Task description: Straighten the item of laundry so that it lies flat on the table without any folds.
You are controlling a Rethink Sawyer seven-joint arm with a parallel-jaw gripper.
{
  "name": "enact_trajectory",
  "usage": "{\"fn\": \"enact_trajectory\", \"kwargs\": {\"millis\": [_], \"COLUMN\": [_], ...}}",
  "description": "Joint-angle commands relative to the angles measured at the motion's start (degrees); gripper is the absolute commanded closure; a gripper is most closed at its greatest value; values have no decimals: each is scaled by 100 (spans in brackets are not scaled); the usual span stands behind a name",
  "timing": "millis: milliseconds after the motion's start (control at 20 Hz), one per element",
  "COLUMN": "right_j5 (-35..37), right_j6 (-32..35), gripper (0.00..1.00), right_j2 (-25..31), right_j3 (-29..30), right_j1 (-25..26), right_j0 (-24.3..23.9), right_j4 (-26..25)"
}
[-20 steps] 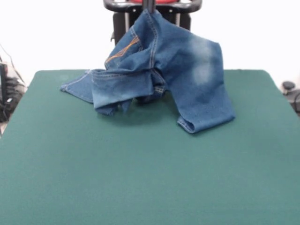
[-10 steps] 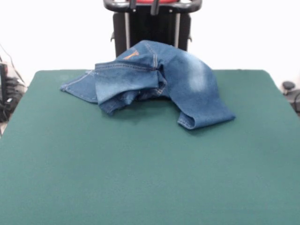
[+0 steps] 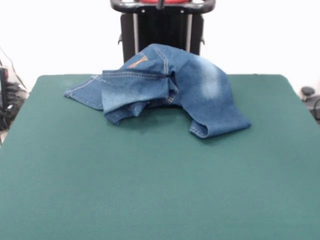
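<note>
One leg of the jeans lies folded across the heap on the tabletop; its hem should be drawn outward, and the hand is empty, though whether it is open or closed cannot be told.

Bright, even light from above. Backdrop behind bench washed out to near white. Soft, faint shadow under the jeans on their near side. No glare on green top. Slightly soft throughout; denim stitching only partly resolved.

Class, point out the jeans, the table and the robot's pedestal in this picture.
jeans (image 3: pixel 205 95): front view, faded pale patch on the leg.
table (image 3: pixel 160 190): front view, bare green top.
pedestal (image 3: pixel 161 30): front view, black upright frame.
</note>
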Motion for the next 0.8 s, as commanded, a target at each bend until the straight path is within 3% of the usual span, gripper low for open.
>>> {"fn": "enact_trajectory", "kwargs": {"millis": [50, 200, 450, 800], "right_j5": [-465, -347, 480, 1586], "right_j6": [1778, 1774, 1741, 1146], "gripper": [0, 0, 0, 0], "right_j2": [31, 81, 371, 898], "right_j3": [-791, -949, -917, -477], "right_j1": [210, 178, 66, -34], "right_j0": [-207, -303, -276, -273], "right_j4": [710, 751, 865, 1645]}}
